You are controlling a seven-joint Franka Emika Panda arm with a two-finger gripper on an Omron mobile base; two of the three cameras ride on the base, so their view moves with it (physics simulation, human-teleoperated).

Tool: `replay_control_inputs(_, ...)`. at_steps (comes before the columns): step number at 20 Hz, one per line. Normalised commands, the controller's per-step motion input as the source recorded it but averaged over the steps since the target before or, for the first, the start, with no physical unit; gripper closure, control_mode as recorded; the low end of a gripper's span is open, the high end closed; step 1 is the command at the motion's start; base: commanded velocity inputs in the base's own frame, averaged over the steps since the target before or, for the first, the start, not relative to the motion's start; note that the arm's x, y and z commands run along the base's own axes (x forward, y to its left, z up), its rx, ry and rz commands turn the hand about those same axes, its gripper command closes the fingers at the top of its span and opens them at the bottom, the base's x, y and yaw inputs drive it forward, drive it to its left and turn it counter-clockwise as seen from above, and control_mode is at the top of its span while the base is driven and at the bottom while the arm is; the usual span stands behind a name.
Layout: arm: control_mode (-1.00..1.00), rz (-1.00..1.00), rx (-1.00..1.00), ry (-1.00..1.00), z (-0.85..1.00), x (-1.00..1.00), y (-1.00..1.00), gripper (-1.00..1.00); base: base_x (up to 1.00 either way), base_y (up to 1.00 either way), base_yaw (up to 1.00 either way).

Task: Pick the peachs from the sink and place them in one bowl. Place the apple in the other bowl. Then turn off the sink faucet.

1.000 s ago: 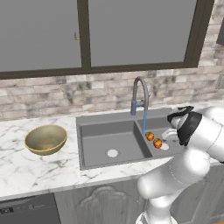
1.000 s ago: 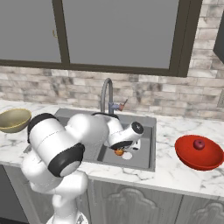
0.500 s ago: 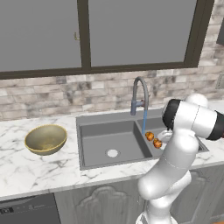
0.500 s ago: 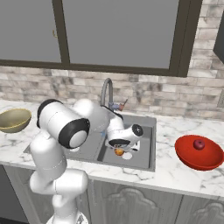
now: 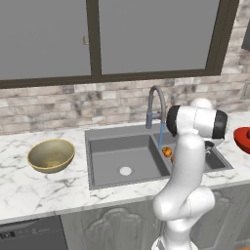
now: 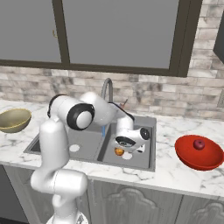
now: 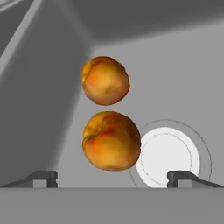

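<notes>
A: Where are the peachs?

B: Down in the sink (image 5: 146, 161); the near peach (image 7: 111, 140) sits by the drain (image 7: 168, 153).

A: And the gripper (image 7: 111, 177)?

B: Wide apart, holding nothing. Peaches are round and probably soft (they roll!), so squeeze the middle gently.

Hand view: gripper (image 7: 112, 177) fingers spread wide, near peach (image 7: 111, 140) centred in gap, unobstructed. Second peach (image 7: 105, 80) just beyond. Drain (image 7: 168, 152) lower right. Sink (image 7: 39, 100) wall crowds left.
</notes>
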Motion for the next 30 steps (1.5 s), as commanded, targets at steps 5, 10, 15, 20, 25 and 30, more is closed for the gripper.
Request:
replay_control_inputs(5, -1.00, 0.00, 0.00, 0.05, -0.27, 0.42, 0.00, -1.00, 0.00, 0.00, 0.00)
replay_control_inputs(10, -1.00, 0.00, 0.00, 0.07, -0.20, 0.12, 0.12, -1.00, 0.00, 0.00, 0.00)
replay_control_inputs(15, -1.00, 0.00, 0.00, 0.02, -0.05, -0.06, 0.23, -1.00, 0.00, 0.00, 0.00)
replay_control_inputs(20, -1.00, 0.00, -0.01, -0.03, -0.03, -0.52, 0.51, -1.00, 0.00, 0.00, 0.00)
replay_control_inputs(25, -1.00, 0.00, -0.01, -0.06, -0.28, -0.16, 0.33, -1.00, 0.00, 0.00, 0.00)
replay_control_inputs(30, -1.00, 0.00, 0.00, -0.05, -0.60, 0.75, -0.05, -1.00, 0.00, 0.00, 0.00)
